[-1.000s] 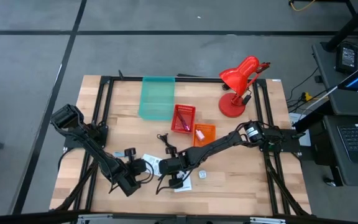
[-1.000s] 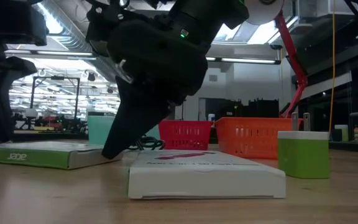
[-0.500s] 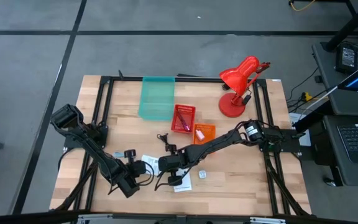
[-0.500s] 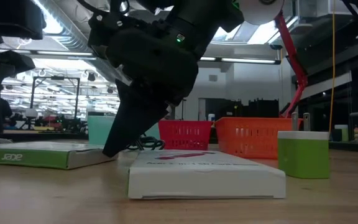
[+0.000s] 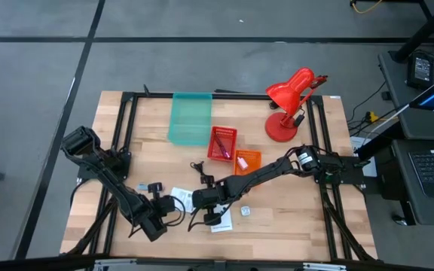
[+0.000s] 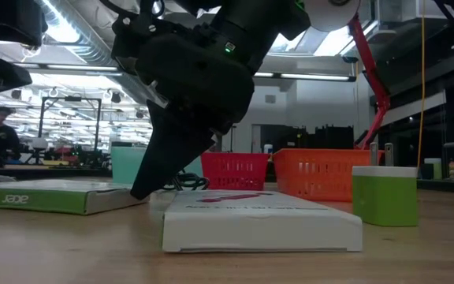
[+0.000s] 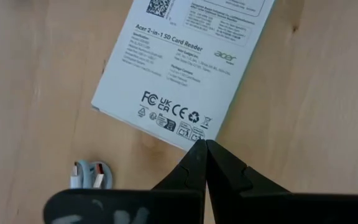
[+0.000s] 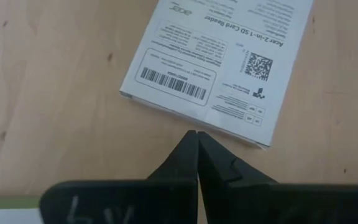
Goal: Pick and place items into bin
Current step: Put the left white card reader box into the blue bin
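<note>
Two white cards with black print lie flat on the wooden table near its front: one (image 5: pixel 181 194) (image 6: pixel 46 197) and another (image 5: pixel 221 222) (image 6: pixel 262 221). My left gripper (image 5: pixel 173 205) (image 7: pixel 204 144) is shut and hangs over the near corner of a card (image 7: pixel 185 56). My right gripper (image 5: pixel 199 214) (image 8: pixel 196 135) is shut too. Its tips (image 6: pixel 140 193) reach down to the table between the two cards, just short of a card's edge (image 8: pixel 191 115). A small bluish piece (image 7: pixel 89 175) lies on the table beside the left gripper. My right gripper comes down slanting with its shut fingertips (image 6: pixel 142 189) at the table top, right beside the end of the green-edged card (image 6: pixel 120 199). I cannot tell whether they touch the card. My left gripper touches nothing that I can see.
A teal bin (image 5: pixel 191 117), a red basket (image 5: pixel 222 143) and an orange basket (image 5: pixel 247 160) stand mid-table. The red desk lamp (image 5: pixel 288 105) is at the far right. A black cable (image 5: pixel 200 169) and a small green-and-white block (image 5: pixel 246 211) (image 6: pixel 385 196) lie close by.
My left arm has drawn up a little: in the low view its dark body has risen out of the left side. It stays shut. My right gripper and both cards have kept still.
</note>
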Available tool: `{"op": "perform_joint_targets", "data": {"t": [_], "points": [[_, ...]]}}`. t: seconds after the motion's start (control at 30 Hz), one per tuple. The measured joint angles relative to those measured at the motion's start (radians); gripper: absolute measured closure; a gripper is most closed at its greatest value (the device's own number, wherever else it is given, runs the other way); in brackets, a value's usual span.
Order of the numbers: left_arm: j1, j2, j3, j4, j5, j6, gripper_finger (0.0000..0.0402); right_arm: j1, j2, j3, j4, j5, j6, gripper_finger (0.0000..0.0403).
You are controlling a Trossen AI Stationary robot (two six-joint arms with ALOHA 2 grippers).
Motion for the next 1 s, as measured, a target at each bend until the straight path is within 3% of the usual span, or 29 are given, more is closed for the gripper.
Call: {"op": "perform_joint_targets", "data": {"t": [0.83, 1.0], "points": [[-0.003, 0.04, -0.001, 0.001, -0.004, -0.042, 0.04, 0.0, -0.029, 0.001, -0.04, 0.003, 0.007, 0.0403], [-0.007, 0.039, -0.016, 0.022, -0.014, -0.054, 0.04, 0.008, -0.065, 0.002, -0.076, 0.063, 0.006, 0.0403]]}}
